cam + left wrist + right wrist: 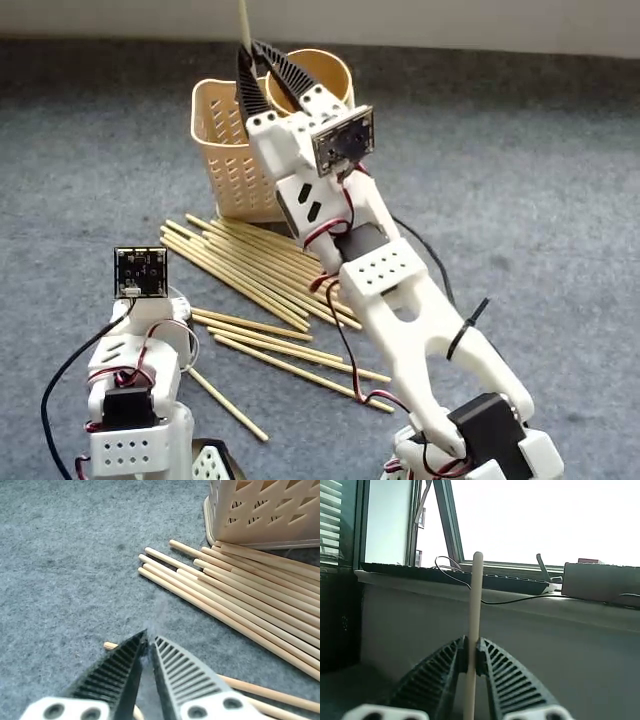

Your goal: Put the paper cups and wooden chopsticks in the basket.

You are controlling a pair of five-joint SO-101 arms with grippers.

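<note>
Right gripper (471,647) clamped on one upright chopstick (477,595) above basket (215,135), paper cup (335,68) at its far corner, left gripper (149,639) pinched together beside loose chopsticks (240,595) on grey carpet (65,565)

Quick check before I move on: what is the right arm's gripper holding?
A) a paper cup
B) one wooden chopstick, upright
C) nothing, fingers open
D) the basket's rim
B: in the right wrist view the right gripper is shut on a single pale round wooden chopstick that stands upright, and the high view places it above the cream perforated plastic basket.
</note>
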